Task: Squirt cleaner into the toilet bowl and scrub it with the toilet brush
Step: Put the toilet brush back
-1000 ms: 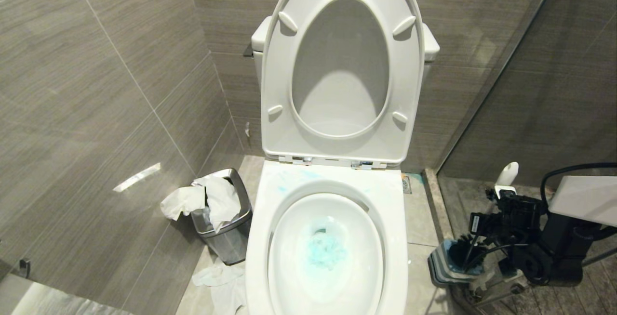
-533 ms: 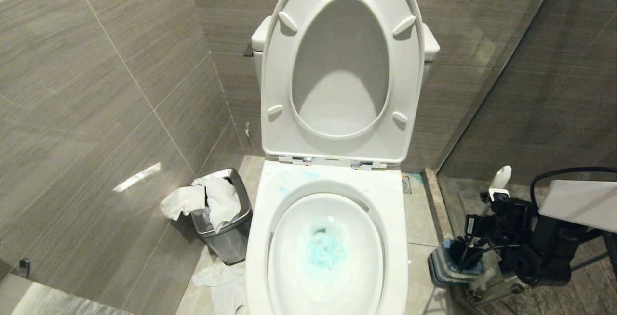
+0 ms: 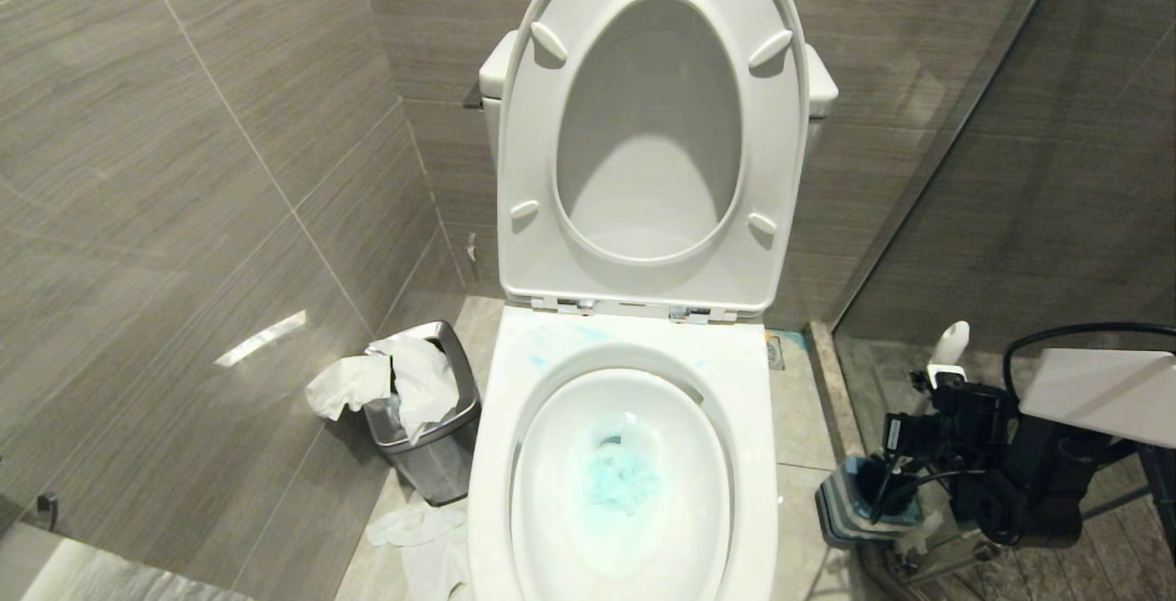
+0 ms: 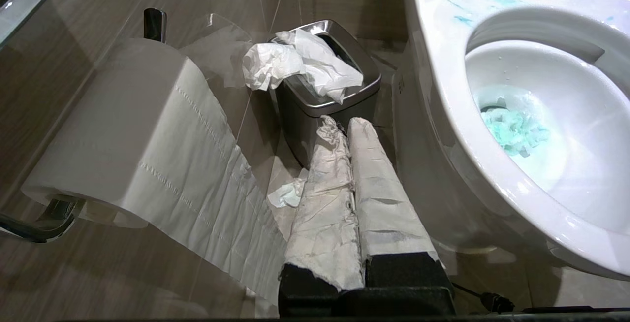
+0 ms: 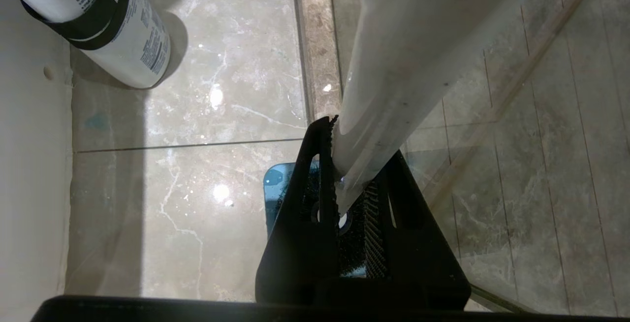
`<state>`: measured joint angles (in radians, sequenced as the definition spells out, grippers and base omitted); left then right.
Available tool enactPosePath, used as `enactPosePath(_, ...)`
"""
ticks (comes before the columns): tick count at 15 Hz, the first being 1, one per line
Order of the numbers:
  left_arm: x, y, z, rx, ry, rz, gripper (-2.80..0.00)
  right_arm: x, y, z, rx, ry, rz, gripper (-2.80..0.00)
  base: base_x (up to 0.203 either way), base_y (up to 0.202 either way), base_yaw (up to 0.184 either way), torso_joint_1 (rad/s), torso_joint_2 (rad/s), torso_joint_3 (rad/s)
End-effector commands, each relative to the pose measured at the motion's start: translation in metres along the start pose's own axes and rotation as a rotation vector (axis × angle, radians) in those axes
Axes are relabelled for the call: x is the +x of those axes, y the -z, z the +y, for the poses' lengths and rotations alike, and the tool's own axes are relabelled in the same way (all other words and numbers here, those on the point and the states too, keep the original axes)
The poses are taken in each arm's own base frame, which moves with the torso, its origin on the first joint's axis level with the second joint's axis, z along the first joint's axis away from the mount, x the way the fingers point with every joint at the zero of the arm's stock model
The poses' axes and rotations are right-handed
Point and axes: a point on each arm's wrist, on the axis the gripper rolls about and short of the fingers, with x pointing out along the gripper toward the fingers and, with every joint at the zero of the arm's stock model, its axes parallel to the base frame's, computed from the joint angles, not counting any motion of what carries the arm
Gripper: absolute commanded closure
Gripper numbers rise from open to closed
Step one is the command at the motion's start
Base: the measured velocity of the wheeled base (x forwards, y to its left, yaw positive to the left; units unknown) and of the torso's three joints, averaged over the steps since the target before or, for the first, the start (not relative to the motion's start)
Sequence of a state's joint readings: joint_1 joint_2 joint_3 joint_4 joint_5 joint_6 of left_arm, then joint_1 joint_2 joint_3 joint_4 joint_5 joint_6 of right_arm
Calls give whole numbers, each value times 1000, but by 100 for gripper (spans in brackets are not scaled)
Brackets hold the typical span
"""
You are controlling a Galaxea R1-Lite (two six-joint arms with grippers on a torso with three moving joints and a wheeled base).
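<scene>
Head – toilet bowl (image 3: 634,371): centre frame, seat and lid up.
Head – cleaner (image 3: 617,472): blue cloud in bowl water; smears on rim at 11 o'clock.
Head – right gripper (image 3: 946,399): 4 o'clock of bowl, on toilet brush (image 3: 950,342), handle tip sticking up.
Head – holder (image 3: 841,504): on floor under gripper.
Head – waste bin (image 3: 441,454): 9 o'clock of bowl, tissue spilling out.
Left wrist – left gripper (image 4: 344,127): wrapped fingers pressed together, empty, near bin; paper roll (image 4: 123,130) at 9 o'clock.
Right wrist – jaws: pinching white brush handle; bristle head in holder below.
Right wrist – bottle (image 5: 110,21): on floor, 10 o'clock.
</scene>
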<state>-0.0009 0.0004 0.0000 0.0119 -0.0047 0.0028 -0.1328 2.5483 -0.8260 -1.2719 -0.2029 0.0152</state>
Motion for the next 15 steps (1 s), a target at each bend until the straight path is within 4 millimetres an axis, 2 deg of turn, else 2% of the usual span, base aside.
enactPosePath(1, 0, 0, 0, 0, -1, 0, 0, 0, 1, 0, 1, 2, -2, 0, 0, 0, 0, 0, 0, 0)
enactPosePath(8, 0, 0, 0, 0, -1, 0, 0, 1, 1, -4, 3, 10, 1, 0, 0, 0, 0, 0, 0, 0)
enactPosePath(15, 0, 0, 0, 0, -1, 0, 0, 11, 11, -4, -10, 0, 12, 0, 0, 0, 0, 0, 0, 0)
